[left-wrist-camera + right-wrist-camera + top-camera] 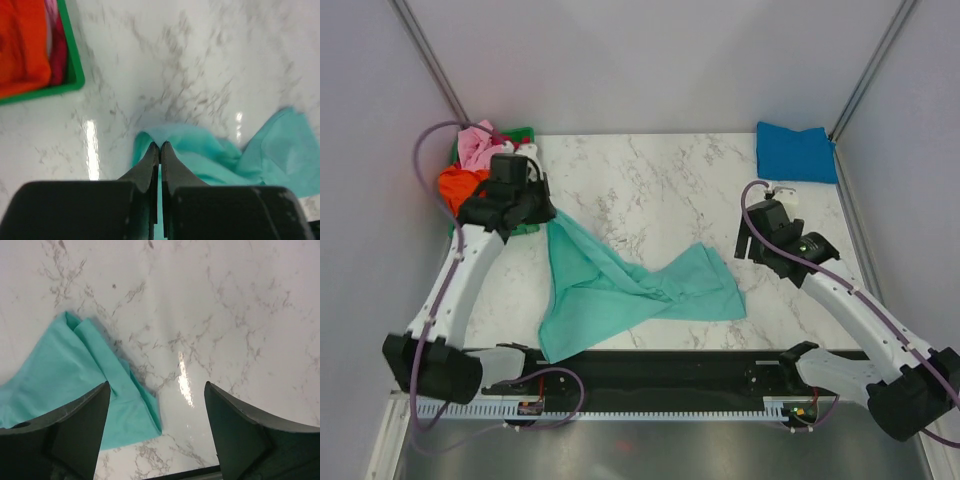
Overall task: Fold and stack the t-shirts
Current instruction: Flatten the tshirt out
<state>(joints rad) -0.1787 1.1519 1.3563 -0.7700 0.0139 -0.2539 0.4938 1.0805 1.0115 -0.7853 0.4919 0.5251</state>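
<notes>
One done: blue shirt (pixel 796 152) folded at 1 o'clock. Teal shirt (pixel 620 290), crumpled at 6 o'clock, is pinched by left jaws; right jaws released. Other shirts (pixel 460 185) wait in crate (pixel 74 60), 10 o'clock.

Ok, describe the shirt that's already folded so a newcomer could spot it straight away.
Take the marble table and go to its far right corner, beyond the right arm. There lies the bright blue t-shirt, flat and alone. Unlike the mint-teal t-shirt crumpled mid-table and the orange and pink ones heaped in the green crate at the far left, it is a neat squared rectangle.
</notes>
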